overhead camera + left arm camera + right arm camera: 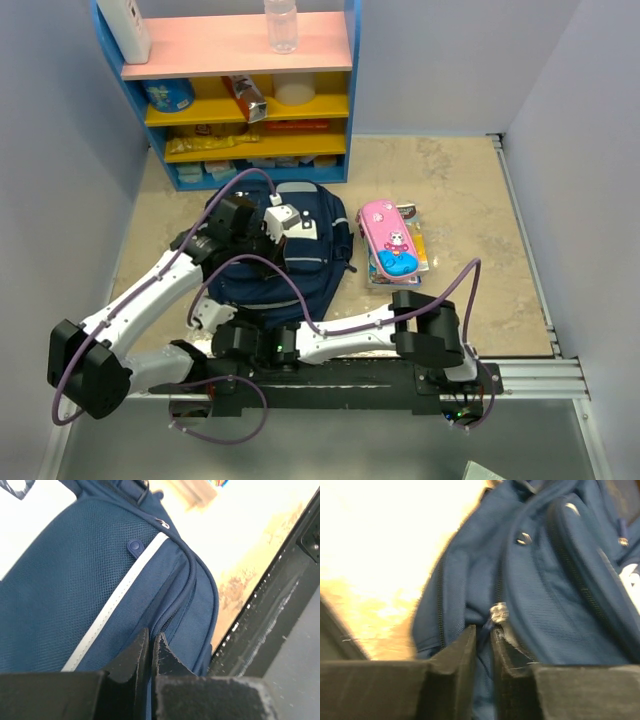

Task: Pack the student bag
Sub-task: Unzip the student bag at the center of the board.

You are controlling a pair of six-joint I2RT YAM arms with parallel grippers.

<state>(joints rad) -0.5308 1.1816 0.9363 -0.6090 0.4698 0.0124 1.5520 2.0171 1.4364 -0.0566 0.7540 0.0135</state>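
Touching student bag (560, 605), right hand (484, 632), zip pull (498, 612) at tips

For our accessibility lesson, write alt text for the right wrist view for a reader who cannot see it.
The right gripper, its black jaws a narrow slit apart, sits at a silver zip pull on the navy bag; whether it grips the pull is unclear. Bright pale table shows at left.
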